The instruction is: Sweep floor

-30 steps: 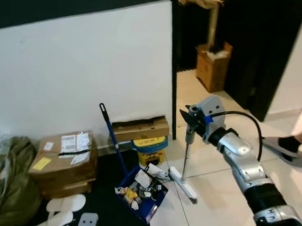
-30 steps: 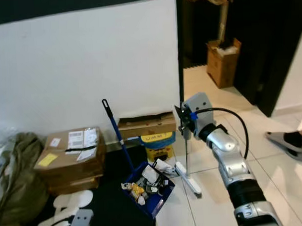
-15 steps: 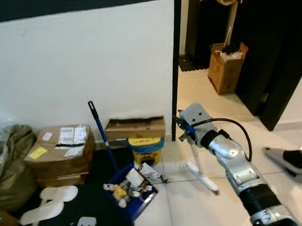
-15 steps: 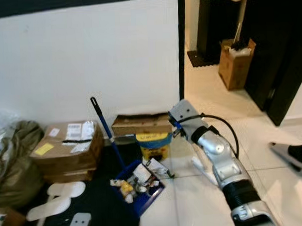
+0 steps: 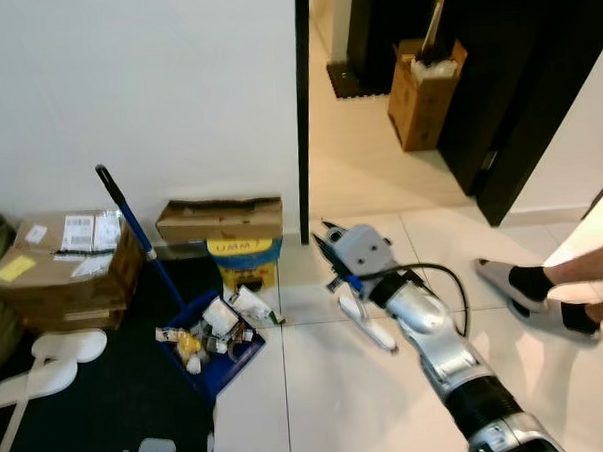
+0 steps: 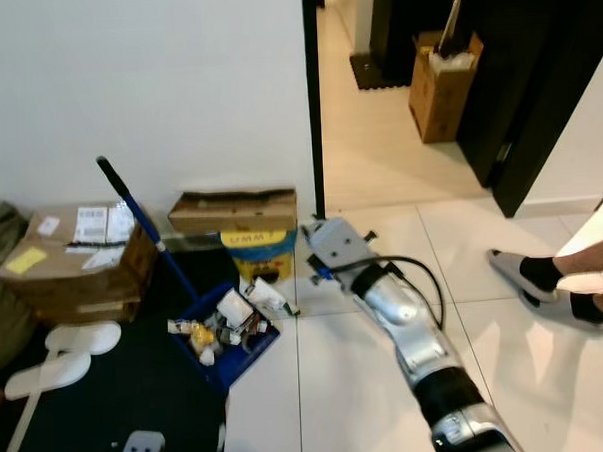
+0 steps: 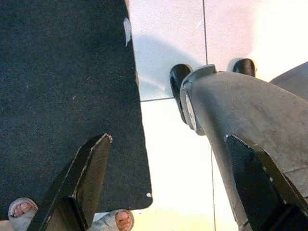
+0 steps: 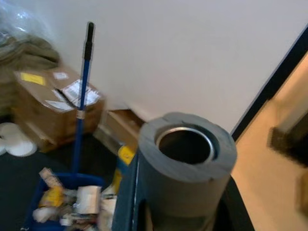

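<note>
While its fingers are clamping the grey broom handle (image 8: 186, 166), the right gripper (image 5: 335, 257) is reaching forward and down on an outstretched arm. Nearby, the broom head (image 5: 366, 323) is resting on white tile beside the blue dustpan (image 5: 211, 342). Fingers spread, the left gripper (image 7: 168, 183) is hanging over a dark mat (image 7: 62, 96).

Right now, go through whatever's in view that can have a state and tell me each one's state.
Dustpan: upright handle, full of litter.
Broom: held by right hand, head on tiles.
Flat carton: top flap ajar.
Taped box: sealed.
Left hand: open, idle.
</note>
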Motion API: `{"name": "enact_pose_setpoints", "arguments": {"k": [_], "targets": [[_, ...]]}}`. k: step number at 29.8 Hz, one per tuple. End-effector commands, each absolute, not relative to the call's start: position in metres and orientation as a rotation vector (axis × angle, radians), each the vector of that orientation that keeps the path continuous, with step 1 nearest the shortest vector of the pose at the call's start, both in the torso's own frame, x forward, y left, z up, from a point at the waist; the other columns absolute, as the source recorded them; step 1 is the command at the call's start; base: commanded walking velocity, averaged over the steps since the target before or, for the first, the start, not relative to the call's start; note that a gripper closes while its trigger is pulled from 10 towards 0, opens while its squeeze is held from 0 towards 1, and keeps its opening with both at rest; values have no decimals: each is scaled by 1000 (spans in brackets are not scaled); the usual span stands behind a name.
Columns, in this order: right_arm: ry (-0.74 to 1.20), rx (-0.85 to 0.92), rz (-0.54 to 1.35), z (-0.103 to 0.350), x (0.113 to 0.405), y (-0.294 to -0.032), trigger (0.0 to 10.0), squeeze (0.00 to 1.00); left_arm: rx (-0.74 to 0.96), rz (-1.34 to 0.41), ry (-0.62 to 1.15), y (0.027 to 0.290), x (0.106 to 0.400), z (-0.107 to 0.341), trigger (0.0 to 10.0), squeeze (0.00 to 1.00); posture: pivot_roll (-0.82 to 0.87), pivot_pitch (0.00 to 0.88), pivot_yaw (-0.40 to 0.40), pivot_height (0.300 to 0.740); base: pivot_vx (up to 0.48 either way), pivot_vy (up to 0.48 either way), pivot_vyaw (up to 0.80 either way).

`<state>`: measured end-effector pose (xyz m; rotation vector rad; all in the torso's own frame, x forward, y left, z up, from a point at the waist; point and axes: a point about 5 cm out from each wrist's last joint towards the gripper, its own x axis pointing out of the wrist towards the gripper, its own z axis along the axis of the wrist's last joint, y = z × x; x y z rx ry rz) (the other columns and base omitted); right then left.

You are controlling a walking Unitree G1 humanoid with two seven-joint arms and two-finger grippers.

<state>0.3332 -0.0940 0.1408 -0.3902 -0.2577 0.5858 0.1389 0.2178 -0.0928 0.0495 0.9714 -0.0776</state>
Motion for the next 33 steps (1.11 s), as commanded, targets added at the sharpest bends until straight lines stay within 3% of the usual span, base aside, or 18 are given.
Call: {"name": "enact_pose_setpoints", "arguments": {"k": [1,2,4,8,9,11,13,20,33], "targets": [[-211,-316,584,139,335,-88,10000,278,60,-66,997,227,130,-94,10000,0,-91,203,45,740,0,0,0],[-175,-244,633,138,335,-82,10000,353,61,-66,993,228,131,-93,10000,0,-82,212,46,740,0,0,0],[-176,-176,765,141,331,-73,10000,235,62,-74,982,229,132,-92,10000,0,-79,219,50,740,0,0,400],[-211,-129,795,146,332,-72,10000,196,59,-81,975,228,132,-92,10000,0,-76,218,51,740,0,0,800],[-184,-176,784,145,334,-73,10000,145,57,-85,971,226,133,-92,10000,0,-78,220,52,740,0,0,794],[-174,-196,777,144,335,-74,10000,145,57,-86,970,226,133,-92,10000,0,-78,220,52,740,0,0,794],[-182,-183,776,145,336,-73,10000,0,55,-90,967,224,134,-92,10000,0,-79,219,52,740,0,0,800],[-237,-149,772,162,340,-75,10000,0,44,-106,944,218,143,-90,10000,0,-81,217,56,740,0,0,796],[-347,-255,696,203,355,-99,10000,0,41,-104,943,216,147,-90,10000,0,-87,216,58,740,0,0,790]]}}
